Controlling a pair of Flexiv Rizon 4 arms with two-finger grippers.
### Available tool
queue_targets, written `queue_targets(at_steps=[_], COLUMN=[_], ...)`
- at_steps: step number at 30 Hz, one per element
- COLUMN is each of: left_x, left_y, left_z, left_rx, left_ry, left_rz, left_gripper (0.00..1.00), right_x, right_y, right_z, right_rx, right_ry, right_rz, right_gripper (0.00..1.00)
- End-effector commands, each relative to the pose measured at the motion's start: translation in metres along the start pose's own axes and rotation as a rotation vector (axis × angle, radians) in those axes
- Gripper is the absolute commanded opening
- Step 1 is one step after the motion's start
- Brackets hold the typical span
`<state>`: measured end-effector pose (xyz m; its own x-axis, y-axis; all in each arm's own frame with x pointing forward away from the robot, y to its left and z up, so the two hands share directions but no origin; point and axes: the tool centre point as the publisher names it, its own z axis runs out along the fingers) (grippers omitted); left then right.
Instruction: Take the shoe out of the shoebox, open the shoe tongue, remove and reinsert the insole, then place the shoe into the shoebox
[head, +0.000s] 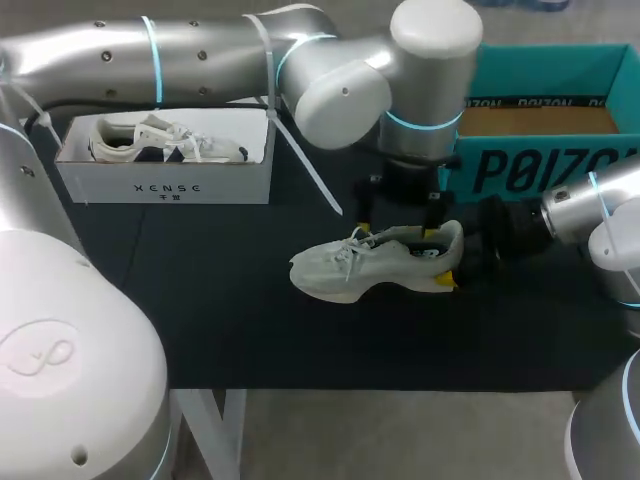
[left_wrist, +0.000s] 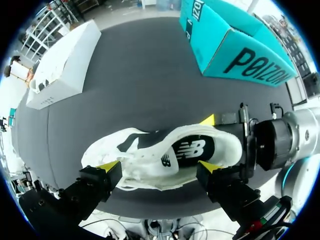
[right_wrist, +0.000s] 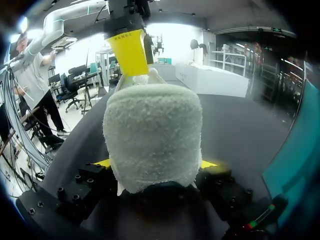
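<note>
Shoe (head: 370, 268) lying mid-table, toe pointing 9 o'clock. Right gripper (right_wrist: 155, 163) pinching heel from 3 o'clock. Left gripper (left_wrist: 159, 167) hanging above, fingers spread over collar opening. Shoebox (head: 520, 165) sitting at 1 o'clock. Tongue-opening likely: right anchoring heel, left catching tongue only, avoiding laces

left tool (left_wrist: 159, 166): pointing down, fingers spread, apparently loose | right tool (right_wrist: 155, 163): level, clamped on shoe (right_wrist: 152, 130) heel

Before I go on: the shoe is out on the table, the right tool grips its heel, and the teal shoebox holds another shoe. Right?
Not quite: the head view shows the teal shoebox empty; the other shoe lies in the white box. The rest holds: the shoe is on the table, the right tool gripping its heel.
</note>
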<state>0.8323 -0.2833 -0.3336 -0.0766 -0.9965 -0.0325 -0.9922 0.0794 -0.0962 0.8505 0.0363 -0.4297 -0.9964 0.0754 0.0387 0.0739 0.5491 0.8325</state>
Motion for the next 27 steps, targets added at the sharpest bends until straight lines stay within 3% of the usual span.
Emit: queue_targets(at_steps=[1,6,13,27], left_x=[0.011,0.004,-0.003,0.002], left_y=[-0.007,-0.013,-0.018,-0.016], left_z=[0.013,0.020,0.028,0.051], left_rx=[0.011,0.005,-0.027,-0.057], left_ry=[-0.055,-0.076,-0.199,-0.223], left_rz=[-0.003,-0.022,0.043,0.069], left_gripper=[1.00,1.00,1.00,1.00], right_x=[0.001,0.001,0.001,0.001], right_y=[-0.004,-0.004,-0.004,-0.004], right_z=[0.003,0.003,0.003,0.003], right_rx=[0.004,0.004,0.004,0.004], right_ry=[-0.001,-0.001,-0.001,-0.001], right_rz=[0.001,0.001,0.001,0.001], right_gripper=[0.00,0.00,0.00,0.00])
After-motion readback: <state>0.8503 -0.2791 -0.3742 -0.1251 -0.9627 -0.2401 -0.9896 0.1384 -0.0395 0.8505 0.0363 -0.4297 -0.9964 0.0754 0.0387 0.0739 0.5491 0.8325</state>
